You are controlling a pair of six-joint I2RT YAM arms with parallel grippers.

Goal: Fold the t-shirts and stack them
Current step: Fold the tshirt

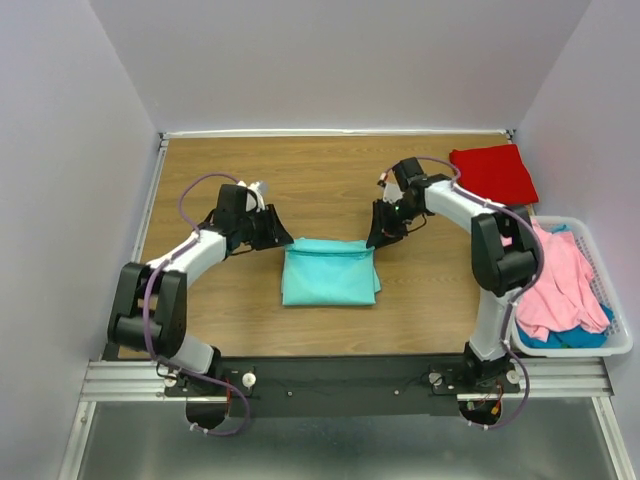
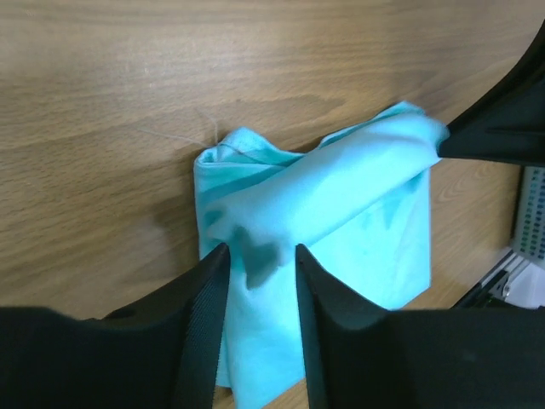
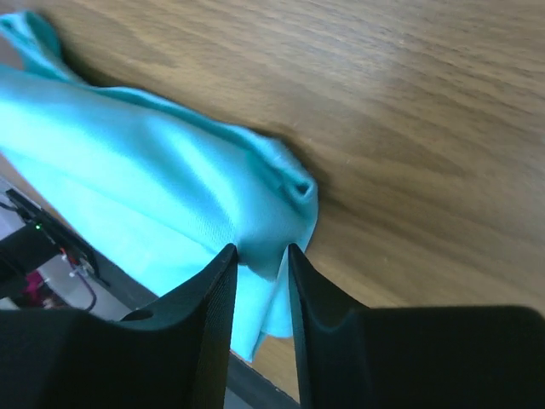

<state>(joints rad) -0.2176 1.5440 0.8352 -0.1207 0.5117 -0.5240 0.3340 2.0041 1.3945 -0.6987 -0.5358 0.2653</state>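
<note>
T-shirt (image 1: 328, 274) aqua-teal, folded square, flat | left fingers (image 2: 204, 324) parted, gripping nothing | right fingers (image 3: 217, 315) parted, gripping nothing

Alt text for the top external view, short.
A folded aqua t-shirt lies on the wooden table, the left gripper at its far-left corner and the right gripper at its far-right corner. A folded red t-shirt sits far right; the white basket at the right edge holds a pink shirt and a blue-teal shirt.
</note>
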